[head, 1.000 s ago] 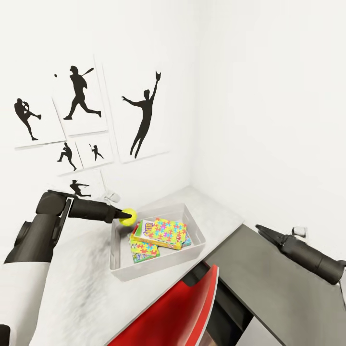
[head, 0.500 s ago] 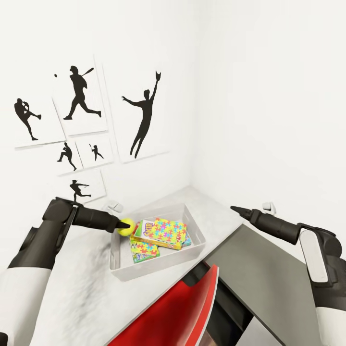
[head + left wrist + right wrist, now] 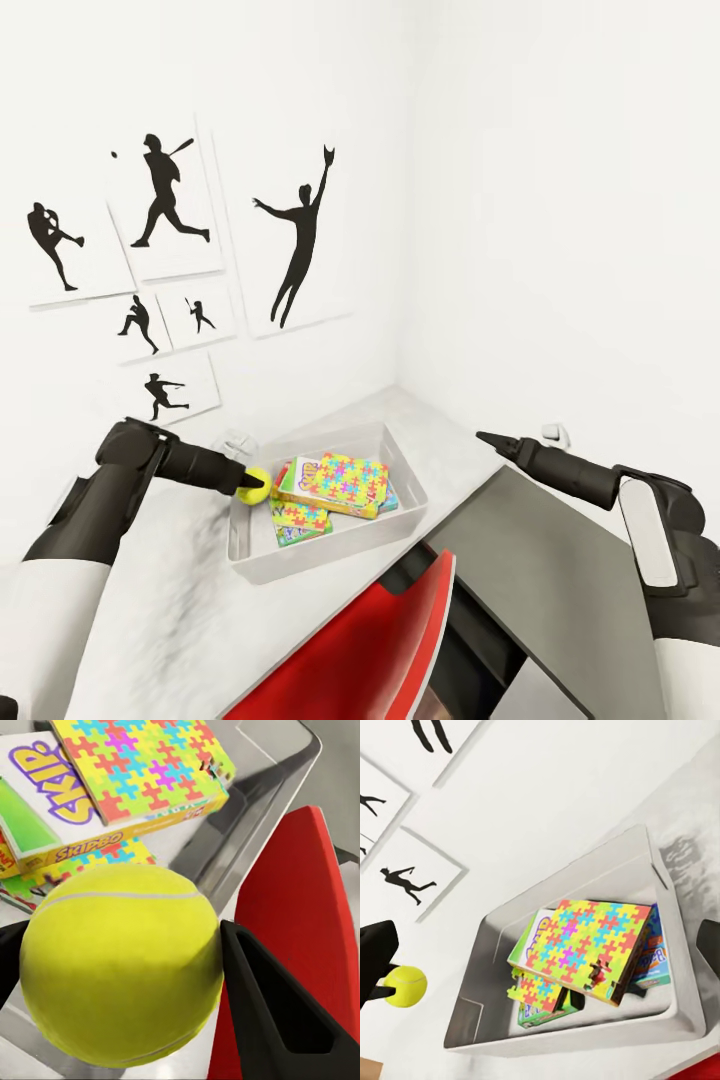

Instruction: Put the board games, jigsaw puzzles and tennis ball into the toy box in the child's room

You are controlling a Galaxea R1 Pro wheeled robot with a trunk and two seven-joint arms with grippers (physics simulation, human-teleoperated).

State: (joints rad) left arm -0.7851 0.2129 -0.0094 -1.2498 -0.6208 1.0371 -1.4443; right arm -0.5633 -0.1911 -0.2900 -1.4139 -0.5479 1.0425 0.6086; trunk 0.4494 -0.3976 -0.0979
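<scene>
Currently: left gripper (image 3: 250,487) clamps tennis ball (image 3: 257,485), toy box (image 3: 330,545) rim just below it. 2 jigsaw puzzles (image 3: 346,482) stacked ahead inside. Right gripper (image 3: 481,437): jaw state can't tell.

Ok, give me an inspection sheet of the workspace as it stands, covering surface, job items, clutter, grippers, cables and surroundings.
Surface: pale table, toy box on it near the corner.
Job's things: jigsaw puzzle lies on top of the Skip-Bo box in the toy box; second jigsaw puzzle lower in the pile; a blue box underneath; tennis ball held at the toy box's rim.
Clutter: nothing seen.
Grippers: left gripper shut on the tennis ball; right gripper beside the toy box, holding nothing, jaws hard to judge.
Cables: nothing seen.
Surroundings: red chair at the table, dark grey cabinet top, baseball silhouette pictures on the white wall.
</scene>
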